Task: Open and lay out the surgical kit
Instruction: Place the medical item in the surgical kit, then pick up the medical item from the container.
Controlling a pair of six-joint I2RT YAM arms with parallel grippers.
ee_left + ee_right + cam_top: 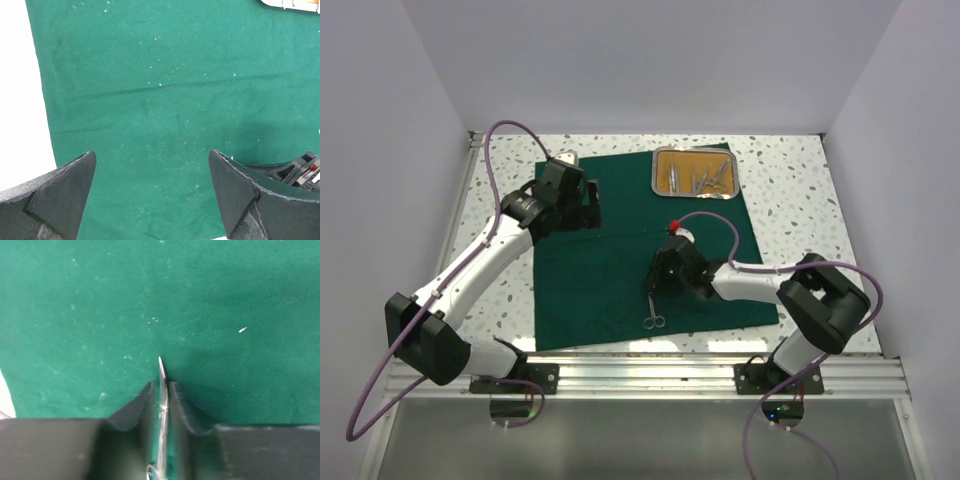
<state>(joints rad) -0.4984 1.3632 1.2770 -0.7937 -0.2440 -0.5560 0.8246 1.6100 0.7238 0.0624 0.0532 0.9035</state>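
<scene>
The dark green cloth [610, 255] lies spread flat on the table; it fills the left wrist view [150, 75] and the right wrist view [100, 300]. The steel tray [657, 172] with tan-gold lining sits on the cloth's far right corner and holds several silver instruments [705, 178]. My right gripper [657, 290] [161, 386] is opening around the silver scissors [161, 390], low over the near middle of the cloth; their finger rings [654, 321] show near the cloth's front edge. My left gripper [585, 205] [152, 170] is open and empty above the cloth's far left part.
The speckled table [790, 190] surrounds the cloth, and white walls close in on three sides. An aluminium rail [650, 375] runs along the near edge. The tray's edge [295, 4] and part of my right arm [300, 170] show in the left wrist view.
</scene>
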